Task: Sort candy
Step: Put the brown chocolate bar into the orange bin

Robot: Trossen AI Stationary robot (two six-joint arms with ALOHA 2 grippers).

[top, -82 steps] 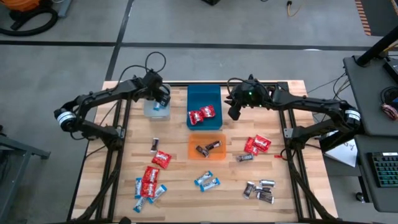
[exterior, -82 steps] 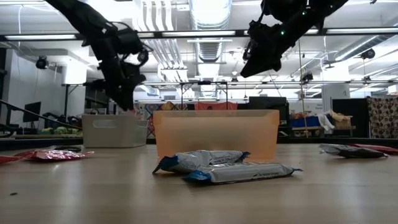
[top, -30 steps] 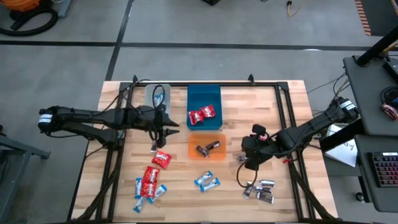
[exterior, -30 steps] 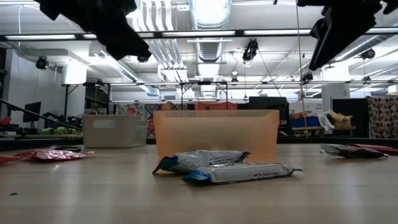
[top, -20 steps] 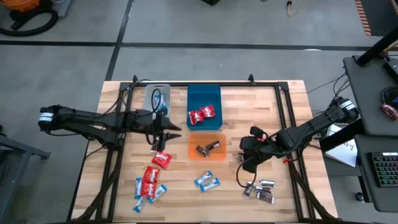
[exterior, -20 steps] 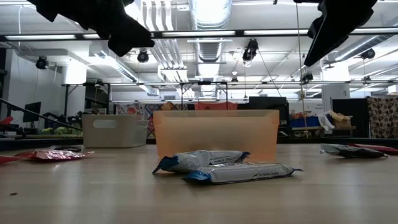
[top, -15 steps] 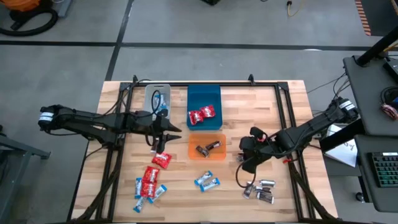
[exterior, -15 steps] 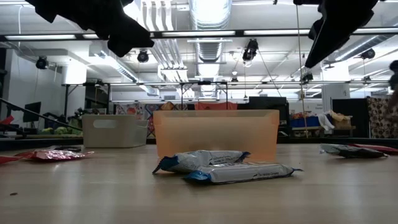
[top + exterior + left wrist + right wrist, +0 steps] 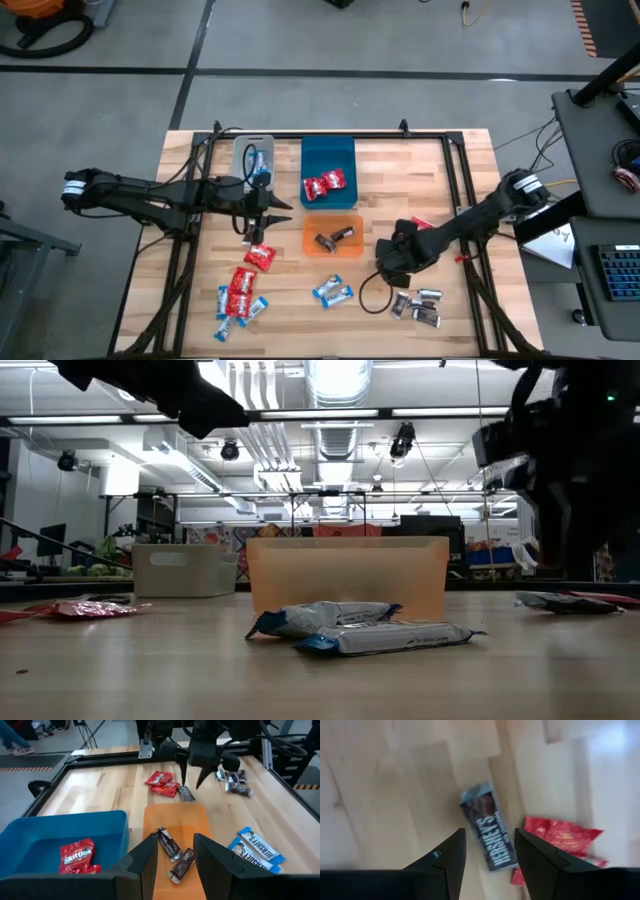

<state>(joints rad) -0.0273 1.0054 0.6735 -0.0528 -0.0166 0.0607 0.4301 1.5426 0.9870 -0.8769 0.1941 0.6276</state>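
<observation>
Looking down, I see three bins ranged along the middle of the table (image 9: 470,160). My blue bin (image 9: 327,170), nearest the far edge, holds red candies (image 9: 325,184). Just in front of it, the orange bin (image 9: 333,236) holds two dark brown candies (image 9: 335,238). Beside the blue one, toward the left edge, the clear bin (image 9: 252,159) has something blue in it, though I cannot make out what.

My right gripper (image 9: 487,851) hangs over the tabletop to the right of the orange bin, fingers apart and empty, with a dark chocolate bar (image 9: 488,833) lying flat between them and a red packet (image 9: 559,839) just beside that bar. My left gripper (image 9: 172,854) hovers just left of the orange bin, fingers apart with nothing between them.

Loose candy still lies on the wood: red and blue-and-white pieces (image 9: 238,295) toward the near left corner, two blue-and-white bars (image 9: 333,291) in front of the orange bin, and dark silver-ended pieces (image 9: 418,305) toward the near right corner.
</observation>
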